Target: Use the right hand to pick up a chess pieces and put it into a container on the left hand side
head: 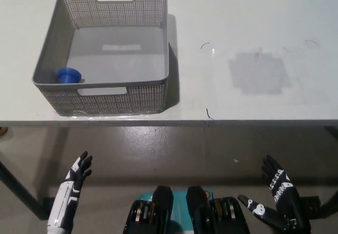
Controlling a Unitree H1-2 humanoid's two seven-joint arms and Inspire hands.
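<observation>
Already lying in the near-left corner of the grey basket (105, 94), the blue chess piece (69, 75) is sitting well apart from the black right hand (278, 204) and white left hand (75, 177), both hanging open below the table (253, 28), risking a pointless regrasp.

- A white table (253, 12) fills the upper half of the head view, its front edge running straight across.
- A grey perforated basket (55, 28) stands directly on it toward ten o'clock, near the front edge.
- A faint grey rectangular patch (260, 73) marks the surface toward two o'clock, well apart from the basket.
</observation>
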